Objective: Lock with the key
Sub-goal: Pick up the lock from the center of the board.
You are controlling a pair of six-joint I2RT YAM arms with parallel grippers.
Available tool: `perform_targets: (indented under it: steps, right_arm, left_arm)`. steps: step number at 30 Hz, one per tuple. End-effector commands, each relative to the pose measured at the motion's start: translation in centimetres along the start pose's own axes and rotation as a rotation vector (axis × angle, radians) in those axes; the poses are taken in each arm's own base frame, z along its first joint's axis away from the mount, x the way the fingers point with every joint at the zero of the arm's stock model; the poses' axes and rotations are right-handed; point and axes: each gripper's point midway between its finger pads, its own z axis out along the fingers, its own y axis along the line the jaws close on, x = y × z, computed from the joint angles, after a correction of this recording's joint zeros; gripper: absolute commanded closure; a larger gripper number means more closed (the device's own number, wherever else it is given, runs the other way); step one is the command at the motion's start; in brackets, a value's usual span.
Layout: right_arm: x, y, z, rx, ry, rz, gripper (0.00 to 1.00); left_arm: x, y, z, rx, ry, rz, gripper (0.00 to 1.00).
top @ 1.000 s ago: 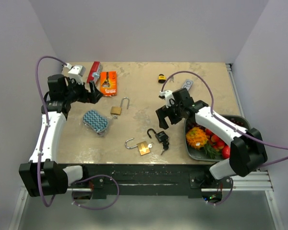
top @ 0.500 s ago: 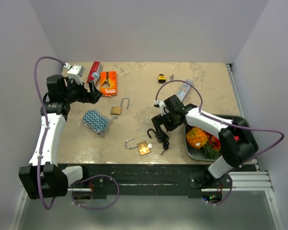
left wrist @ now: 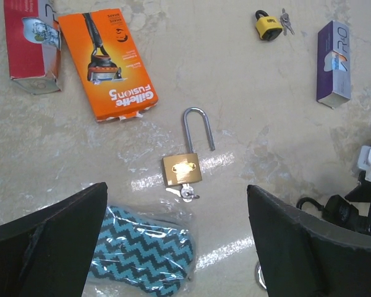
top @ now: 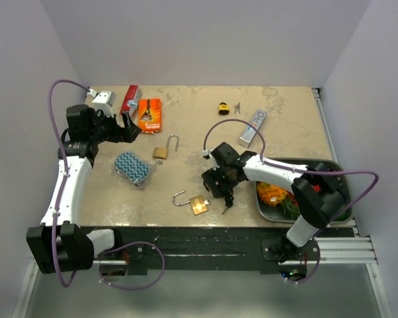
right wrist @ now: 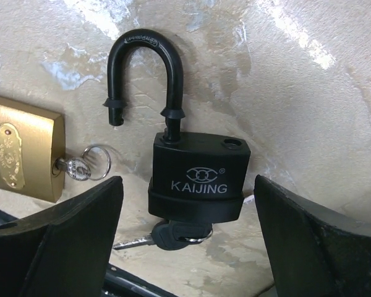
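A black padlock (right wrist: 196,179) marked KAIJING lies on the table with its shackle (right wrist: 149,68) swung open. Its black-headed key (right wrist: 170,234) sits in the bottom. My right gripper (right wrist: 187,195) is low over it and open, one finger on each side of the body and neither touching. In the top view the right gripper (top: 219,184) covers most of this lock. My left gripper (left wrist: 176,213) hovers open and empty at the back left, above a brass padlock (left wrist: 182,169) with a raised shackle and a key in it.
A second open brass padlock (top: 198,204) lies just left of the black one. A yellow padlock (top: 223,106), a purple box (top: 252,127), an orange razor pack (top: 149,114), a red box (top: 130,99) and a teal zigzag pouch (top: 131,167) are spread around. A tray (top: 338,173) of vegetables is at the right.
My right arm has swung left and towards the front, down over the black padlock, so its fingers now straddle it. The left arm has not moved.
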Motion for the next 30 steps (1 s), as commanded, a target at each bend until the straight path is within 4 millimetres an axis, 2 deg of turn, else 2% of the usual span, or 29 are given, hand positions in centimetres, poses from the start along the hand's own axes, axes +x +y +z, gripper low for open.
perform_targets:
  steps: [1,6,9,10,11,13,14,16,18,19,20,21,23,24,26,28,30]
  right_arm:
    - [-1.0,-1.0,0.2,0.100,-0.017,0.043,0.12]
    - [-0.7,-1.2,0.8,0.115,-0.010,0.059,0.24]
    - [-0.9,-1.7,1.3,0.148,-0.001,0.071,0.36]
    - [-0.3,-2.3,1.8,0.183,0.036,0.063,0.44]
    - [-0.5,-2.5,1.8,0.193,0.045,0.052,0.52]
    - [-1.4,-2.6,1.7,0.196,0.036,0.046,0.64]
    - [-1.7,-2.4,1.4,0.185,0.033,0.037,0.84]
    - [-2.8,-1.7,0.7,0.152,0.007,0.021,1.00]
    - [-4.4,-0.9,-0.7,0.104,-0.033,-0.020,1.00]
    - [-5.1,-0.6,-1.4,0.086,-0.054,-0.042,1.00]
    - [-6.0,-0.3,-2.2,0.057,-0.088,-0.101,1.00]
    - [-7.4,0.8,-4.0,-0.005,-0.153,-0.144,1.00]
    - [-9.1,1.6,-6.2,-0.055,-0.236,-0.291,1.00]
    - [-10.2,2.6,-8.3,-0.108,-0.297,-0.352,1.00]
    - [-10.2,3.4,-10.2,-0.168,-0.312,-0.524,1.00]
    - [-10.1,5.3,-13.2,-0.278,-0.373,-0.621,1.00]
    - [-10.4,6.7,-15.5,-0.342,-0.435,-0.719,1.00]
  left_arm:
    - [-1.3,0.2,0.0,-0.026,-0.042,0.006,0.01]
    - [-1.4,0.3,-0.1,-0.030,-0.048,0.011,0.01]
    - [-1.4,0.0,0.1,-0.009,-0.043,0.008,0.01]
    - [-1.3,-0.1,0.2,0.003,-0.033,0.003,0.01]
    - [-0.7,-0.3,0.5,0.017,0.002,-0.014,0.01]
    - [-0.9,-0.8,0.4,0.051,0.021,-0.002,0.01]
    - [-0.4,-0.8,0.4,0.059,0.049,-0.008,0.01]
    - [-0.4,-1.2,0.3,0.087,0.053,0.025,0.01]
    - [0.0,-2.5,0.0,0.166,0.070,0.039,0.01]
    - [0.2,-3.0,-0.1,0.208,0.072,0.100,0.01]
    - [1.1,-3.5,-0.2,0.251,0.106,0.102,0.01]
    - [1.1,-5.0,-0.6,0.349,0.108,0.124,0.01]
    - [2.4,-6.0,-0.8,0.435,0.144,0.177,0.01]
    - [2.5,-7.2,-1.2,0.508,0.142,0.191,0.01]
    - [3.4,-8.0,-1.5,0.584,0.166,0.228,0.01]
    - [3.7,-9.4,-2.0,0.681,0.150,0.277,0.01]
    - [4.1,-11.1,-2.6,0.767,0.133,0.296,0.05]
